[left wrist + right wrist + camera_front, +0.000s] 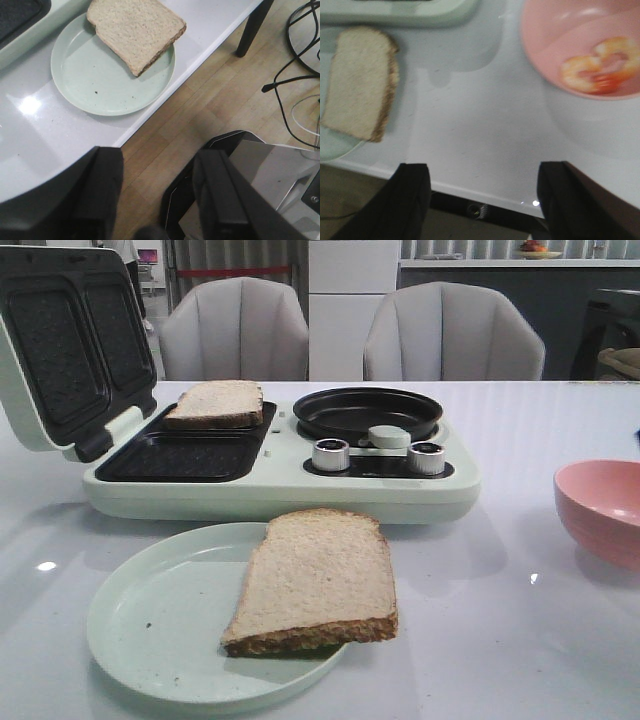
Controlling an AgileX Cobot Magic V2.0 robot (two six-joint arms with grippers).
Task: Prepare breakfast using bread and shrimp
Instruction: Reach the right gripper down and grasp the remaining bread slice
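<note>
In the lower centre of the front view a slice of bread (315, 580) lies on a pale green plate (160, 630), its near crust overhanging the rim. A second slice (217, 403) sits in the far well of the open sandwich maker (280, 480), left of centre. The shrimp (597, 67) rest in the pink bowl (605, 510) at the right edge — only the right wrist view shows them, blurred.

Neither arm shows in the front view. The left gripper (157, 200) hangs beyond the table edge over the floor, fingers partly open, holding nothing; the right gripper (482, 192) is wide open and empty at the near table edge.

The risks, as I judge them: the overhanging slice could tip or drag the plate if pinched from the edge, soft bread may tear or crumple under a firm squeeze, and the small, curled shrimp could slip from the fingers or shove the bowl — it already sits close to the right side.
</note>
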